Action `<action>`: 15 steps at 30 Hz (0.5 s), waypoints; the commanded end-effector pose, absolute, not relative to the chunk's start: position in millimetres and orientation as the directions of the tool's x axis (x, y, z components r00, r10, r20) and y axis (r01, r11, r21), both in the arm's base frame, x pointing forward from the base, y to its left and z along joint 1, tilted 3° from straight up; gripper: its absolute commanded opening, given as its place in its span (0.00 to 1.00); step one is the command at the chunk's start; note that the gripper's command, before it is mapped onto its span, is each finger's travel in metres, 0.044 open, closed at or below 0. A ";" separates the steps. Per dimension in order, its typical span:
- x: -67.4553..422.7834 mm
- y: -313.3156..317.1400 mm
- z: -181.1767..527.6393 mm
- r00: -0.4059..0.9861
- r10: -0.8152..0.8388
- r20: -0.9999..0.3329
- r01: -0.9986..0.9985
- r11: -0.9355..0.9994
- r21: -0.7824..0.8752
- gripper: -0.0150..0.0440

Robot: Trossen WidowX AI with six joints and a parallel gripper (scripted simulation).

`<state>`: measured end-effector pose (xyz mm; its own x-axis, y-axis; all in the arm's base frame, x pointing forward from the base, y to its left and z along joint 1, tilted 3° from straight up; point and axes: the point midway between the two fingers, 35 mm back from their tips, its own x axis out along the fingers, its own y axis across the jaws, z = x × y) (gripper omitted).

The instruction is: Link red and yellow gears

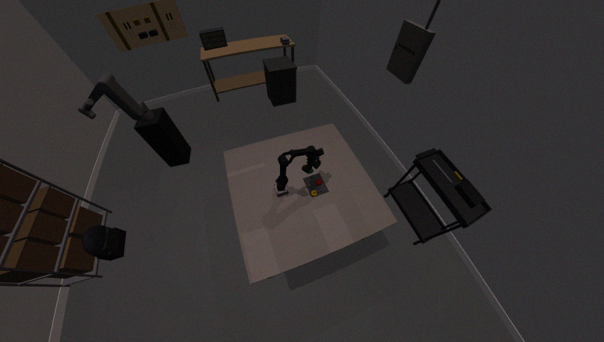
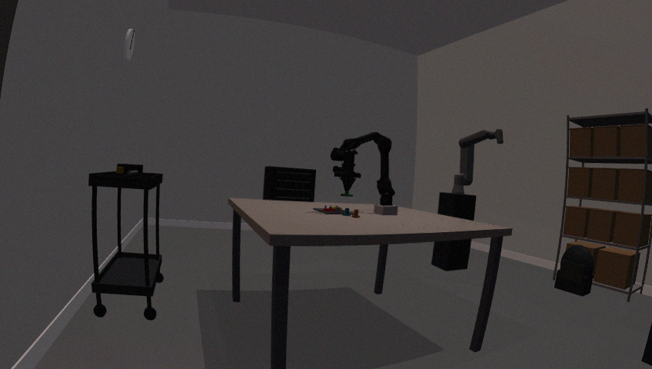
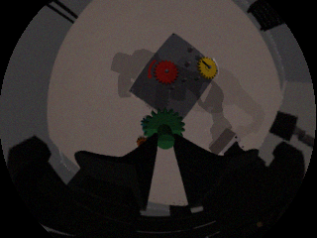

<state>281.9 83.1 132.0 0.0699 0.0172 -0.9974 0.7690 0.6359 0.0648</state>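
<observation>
My gripper [image 2: 347, 191] [image 3: 165, 137] is shut on the hub of a green gear [image 2: 346, 194] [image 3: 164, 120] and holds it well above the table, near the board's edge. The grey board [image 1: 323, 190] [image 3: 143, 89] carries a red gear [image 1: 320, 182] [image 3: 165, 72] and a yellow gear [image 1: 313, 193] [image 3: 205, 67] with a black stripe. Several empty pegs show between and around them, one dark peg [image 3: 190, 50] near the far corner. A teal gear [image 2: 347, 211] and an orange gear [image 2: 355, 213] [image 3: 141, 141] stand on the table beside the board. The green gear mostly hides the orange one in the wrist view.
The arm's pale base [image 1: 280, 190] [image 2: 385, 210] stands on the table [image 1: 292, 237] [image 2: 366, 228] beside the board. A black cart [image 1: 451, 186] [image 2: 125, 179] stands on the floor away from the table. The arm's shadow falls across part of the board.
</observation>
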 end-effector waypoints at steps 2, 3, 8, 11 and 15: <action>287.3 73.9 129.0 0.070 0.019 -0.997 0.766 0.639 0.066 0.25; 288.4 71.9 128.4 0.070 0.019 -0.997 0.766 0.640 0.066 0.25; 293.6 61.9 125.3 0.071 0.018 -0.997 0.765 0.641 0.066 0.25; 296.6 55.7 123.5 0.071 0.018 -0.997 0.764 0.642 0.066 0.25; 300.3 47.4 121.0 0.072 0.017 -0.997 0.763 0.643 0.066 0.25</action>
